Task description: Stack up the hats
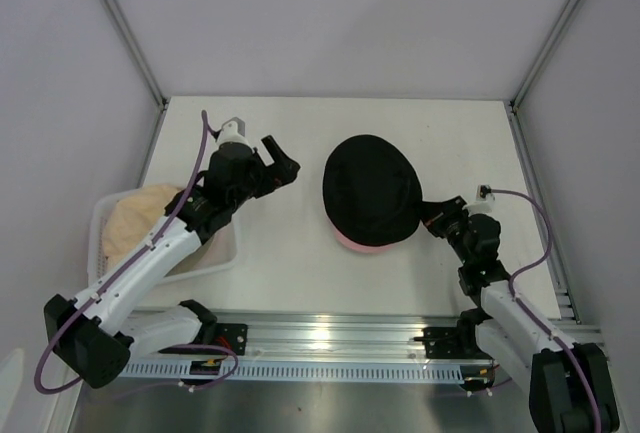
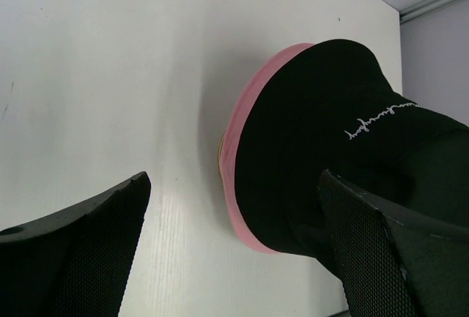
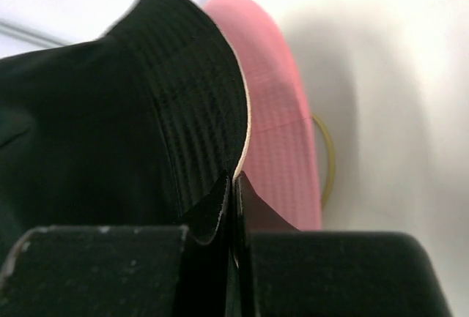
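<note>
Right gripper (image 3: 233, 185) tight on black hat (image 3: 110, 112) brim

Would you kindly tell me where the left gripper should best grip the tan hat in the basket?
Probably its soft top, from above: the tan hat lies heaped inside the basket, whose walls block a sideways approach, and the left gripper is open.
</note>
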`<state>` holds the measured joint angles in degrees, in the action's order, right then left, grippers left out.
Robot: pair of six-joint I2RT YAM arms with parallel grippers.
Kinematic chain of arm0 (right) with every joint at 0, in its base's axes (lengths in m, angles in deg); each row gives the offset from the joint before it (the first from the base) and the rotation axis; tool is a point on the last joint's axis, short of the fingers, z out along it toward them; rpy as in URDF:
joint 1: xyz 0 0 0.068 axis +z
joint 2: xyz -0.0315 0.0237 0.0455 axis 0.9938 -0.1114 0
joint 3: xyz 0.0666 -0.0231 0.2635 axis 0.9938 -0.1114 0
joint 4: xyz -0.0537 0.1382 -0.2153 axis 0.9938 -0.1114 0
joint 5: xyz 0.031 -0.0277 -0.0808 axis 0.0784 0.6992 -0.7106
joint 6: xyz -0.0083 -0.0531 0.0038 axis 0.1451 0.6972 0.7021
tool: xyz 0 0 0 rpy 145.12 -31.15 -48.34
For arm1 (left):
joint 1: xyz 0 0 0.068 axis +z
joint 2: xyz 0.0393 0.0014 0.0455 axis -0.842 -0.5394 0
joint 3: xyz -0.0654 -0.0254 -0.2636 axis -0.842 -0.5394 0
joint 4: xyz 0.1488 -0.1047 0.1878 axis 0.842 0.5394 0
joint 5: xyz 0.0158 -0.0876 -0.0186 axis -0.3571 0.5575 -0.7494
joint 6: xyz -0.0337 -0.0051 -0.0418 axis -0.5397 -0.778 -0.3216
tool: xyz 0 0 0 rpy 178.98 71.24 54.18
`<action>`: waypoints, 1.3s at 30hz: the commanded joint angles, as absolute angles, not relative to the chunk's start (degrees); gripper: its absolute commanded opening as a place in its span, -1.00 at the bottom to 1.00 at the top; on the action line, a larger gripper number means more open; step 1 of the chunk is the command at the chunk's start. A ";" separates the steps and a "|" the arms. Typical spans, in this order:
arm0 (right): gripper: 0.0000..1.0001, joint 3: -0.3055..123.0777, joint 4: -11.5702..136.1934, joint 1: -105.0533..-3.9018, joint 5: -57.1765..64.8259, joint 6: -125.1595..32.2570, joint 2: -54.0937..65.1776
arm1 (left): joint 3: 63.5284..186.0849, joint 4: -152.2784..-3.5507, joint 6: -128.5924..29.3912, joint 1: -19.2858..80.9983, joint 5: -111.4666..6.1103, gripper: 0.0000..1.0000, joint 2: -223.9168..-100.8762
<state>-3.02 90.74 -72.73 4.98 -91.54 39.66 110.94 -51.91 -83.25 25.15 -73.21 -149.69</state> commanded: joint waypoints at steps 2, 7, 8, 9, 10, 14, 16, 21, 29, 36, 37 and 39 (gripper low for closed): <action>-1.00 -1.24 91.56 -73.32 0.84 -90.61 33.56 | 111.79 -55.68 -85.83 25.54 -71.75 0.99 -150.62; -0.93 0.77 90.17 -73.67 4.09 -88.95 29.06 | 110.82 -58.14 -85.40 25.54 -69.65 0.98 -153.34; -0.81 1.91 86.67 -73.67 4.96 -87.99 29.05 | 110.82 -59.10 -84.26 25.54 -68.86 0.97 -153.78; -0.66 4.62 84.38 -73.85 6.10 -86.76 29.58 | 110.82 -61.20 -83.29 25.54 -67.20 0.96 -154.31; -0.34 6.21 81.83 -73.94 6.29 -84.57 30.45 | 110.82 -62.61 -81.98 25.54 -65.79 0.95 -154.84; 0.31 13.86 68.58 -74.37 4.01 -79.55 36.87 | 114.06 -66.05 -77.23 25.54 -61.82 0.90 -159.31; 0.56 18.24 65.21 -75.25 2.95 -78.49 38.72 | 115.13 -67.19 -77.57 25.80 -62.78 0.88 -162.13; 0.63 22.93 61.40 -79.64 6.89 -77.87 35.57 | 113.64 -73.67 -84.24 29.31 -59.99 0.78 -167.75; 0.39 17.84 76.17 -79.74 12.00 -81.38 25.12 | 110.82 -92.32 -87.06 31.08 -45.31 0.69 -175.84; 0.39 20.54 82.50 -76.84 13.41 -83.14 17.12 | 110.82 -98.41 -90.84 31.08 -40.90 0.57 -180.94; 0.39 21.43 82.77 -76.40 13.41 -83.14 16.14 | 111.43 -98.31 -90.84 30.99 -40.99 0.56 -181.47; 0.39 23.79 82.51 -74.65 12.36 -82.62 13.17 | 111.79 -99.70 -91.37 31.08 -40.38 0.53 -182.96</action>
